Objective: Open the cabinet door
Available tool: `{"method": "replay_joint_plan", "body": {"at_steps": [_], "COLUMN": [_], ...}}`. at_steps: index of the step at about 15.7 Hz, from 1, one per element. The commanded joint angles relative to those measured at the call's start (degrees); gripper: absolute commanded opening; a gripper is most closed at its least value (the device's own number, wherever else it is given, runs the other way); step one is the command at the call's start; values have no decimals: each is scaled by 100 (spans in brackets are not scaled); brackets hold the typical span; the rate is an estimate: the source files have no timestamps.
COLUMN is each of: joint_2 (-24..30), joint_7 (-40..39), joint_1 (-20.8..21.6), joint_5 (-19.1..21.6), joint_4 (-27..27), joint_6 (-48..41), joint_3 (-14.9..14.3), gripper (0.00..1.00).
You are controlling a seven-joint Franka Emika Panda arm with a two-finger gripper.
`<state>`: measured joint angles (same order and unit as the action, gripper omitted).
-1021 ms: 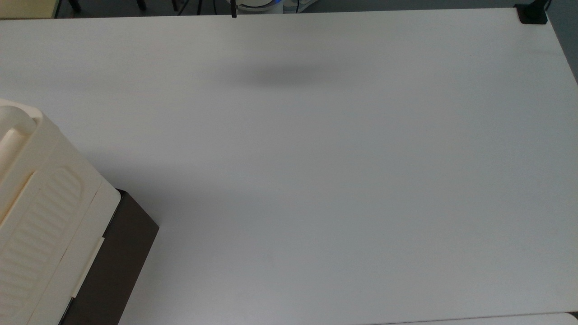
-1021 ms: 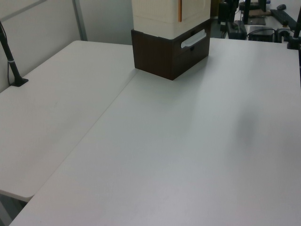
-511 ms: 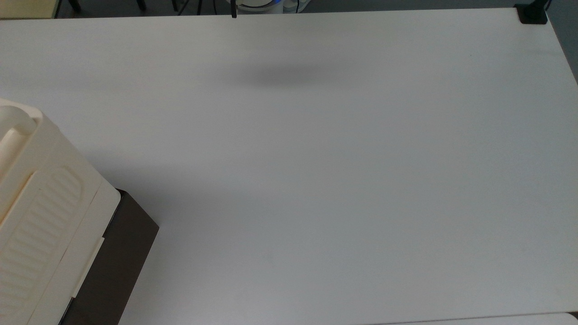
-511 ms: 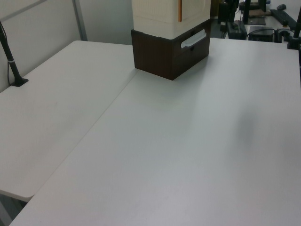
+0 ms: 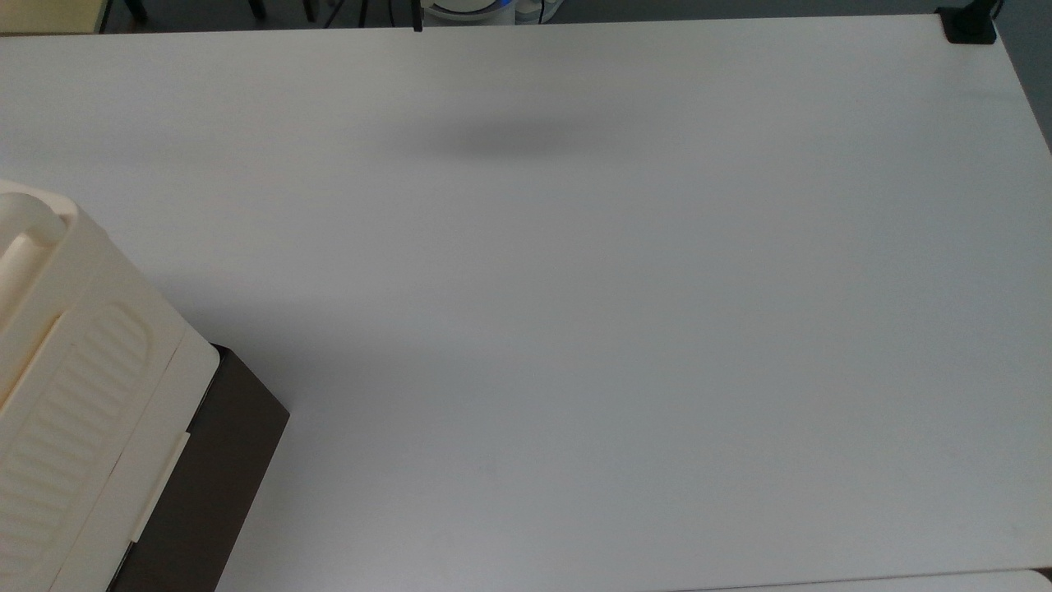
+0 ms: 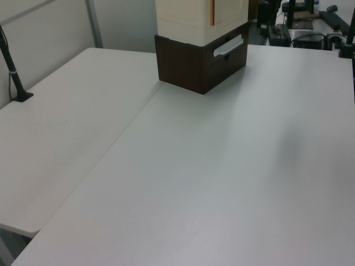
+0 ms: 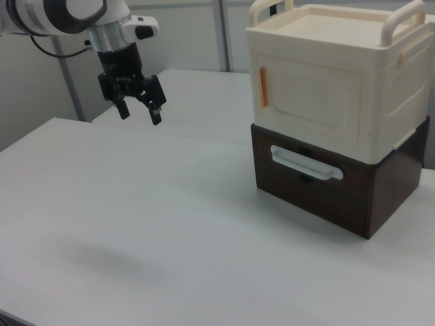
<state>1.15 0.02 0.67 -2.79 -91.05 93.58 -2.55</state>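
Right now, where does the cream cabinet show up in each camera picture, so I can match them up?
Top view: the cabinet sits at the lower left corner, seen from above, cut off by the picture's edge.
Left view: it stands at top centre, far across the table.
Right view: it stands at the right, door shut.
Shared landmark: the dark brown base under it, with its pale handle.

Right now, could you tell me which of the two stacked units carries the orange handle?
The upper cream cabinet: its door has the orange strip, whereas the dark brown drawer unit below has a white handle.
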Motion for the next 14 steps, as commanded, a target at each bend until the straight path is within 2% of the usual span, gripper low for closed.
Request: {"method": "replay_joint_plan", "body": {"at_steps": [1,4,11,13,14], "joint_2": [61,8,-246,-361,-422], "joint_7": [-589,-1135,-1144,-1127,-1083], "joint_1": [-58,-181,-524,-515,-515], "joint_5": [-28,-54,-107,-99,-55], "joint_4": [-132,-132,-19,8,-1], "joint_6": [370,591,995,1328,1564], "joint_3": [-26,-35,-43,-113,-140], "gripper": [100,100,100,100,97]}}
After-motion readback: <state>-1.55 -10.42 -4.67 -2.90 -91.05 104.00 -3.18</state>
